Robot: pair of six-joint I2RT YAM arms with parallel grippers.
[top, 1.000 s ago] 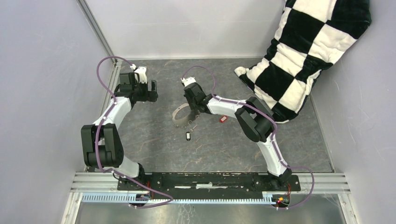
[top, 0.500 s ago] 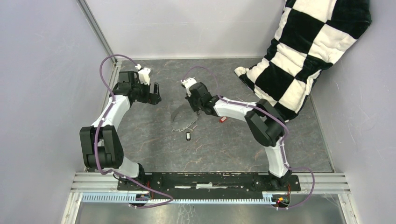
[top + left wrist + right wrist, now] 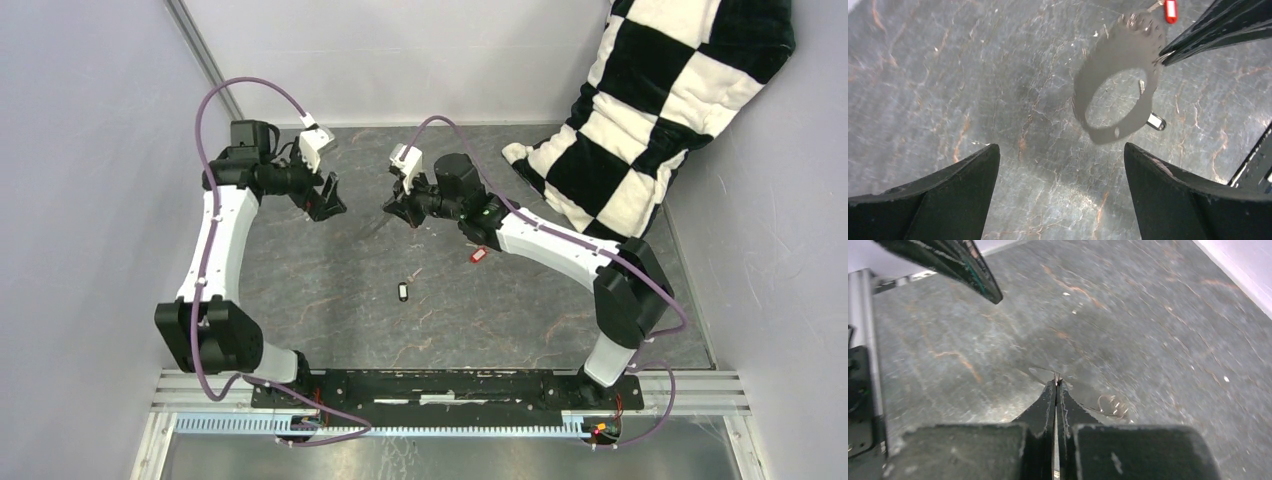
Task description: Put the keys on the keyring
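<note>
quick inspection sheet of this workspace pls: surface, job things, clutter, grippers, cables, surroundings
surface: dark marbled table top, a few pale specks, no spill seen
keyring: keyring pinched at its rim by the right gripper, apparently lifted off the table top; neither key on it
keys: red key and black key lie loose on the table top, apart from each other
clutter: black-and-white checkered cushion in the far right corner
grippers: left gripper open and empty, facing the keyring; right gripper shut on the keyring
cables: purple cables loop above both arms, clear of the keys
surroundings: pale walls; metal rail along the near edge
</note>
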